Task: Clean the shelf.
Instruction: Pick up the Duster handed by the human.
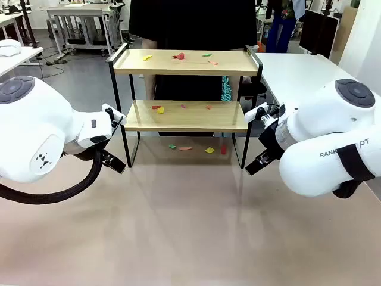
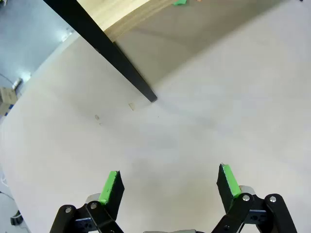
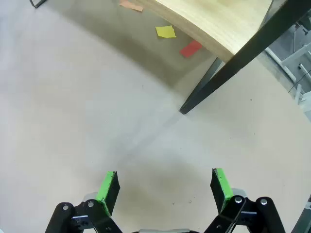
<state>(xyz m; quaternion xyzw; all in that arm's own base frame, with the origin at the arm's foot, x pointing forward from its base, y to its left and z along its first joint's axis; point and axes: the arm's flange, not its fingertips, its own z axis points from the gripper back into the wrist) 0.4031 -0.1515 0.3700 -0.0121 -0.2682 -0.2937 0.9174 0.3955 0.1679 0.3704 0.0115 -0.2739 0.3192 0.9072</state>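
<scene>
Fingers on both white arms are standing wide apart and gripping nothing as the shelf [image 1: 186,123] is sitting at the far middle of the table [image 1: 190,226], between the two arms. The left arm's fingers [image 2: 111,187] are hanging over bare tabletop near the shelf's near left leg [image 2: 121,65], green strips on their outer sides and open space between them. From the front they are pointing down beside that leg, apart from it. The right arm's fingers [image 3: 109,190] are hovering in the same way before the near right leg [image 3: 228,73], and from the front they are showing just outside the black frame, not touching it.

Small coloured scraps, which appear to be bits of paper, are lying on both wooden boards. On the top board [image 1: 186,70] a yellow scrap [image 1: 147,58], a red scrap [image 1: 179,56], a green scrap [image 1: 206,55] and an orange scrap [image 1: 213,62] are lying well apart. On the lower board a red and a yellow piece [image 1: 158,109] are lying touching near the left end, with two smaller bits farther right. More scraps are lying on the table beneath the shelf, among them a yellow one [image 3: 165,32] and a red one [image 3: 190,48] near the right leg. A person in a dark top [image 1: 190,24] is standing just behind the shelf.
</scene>
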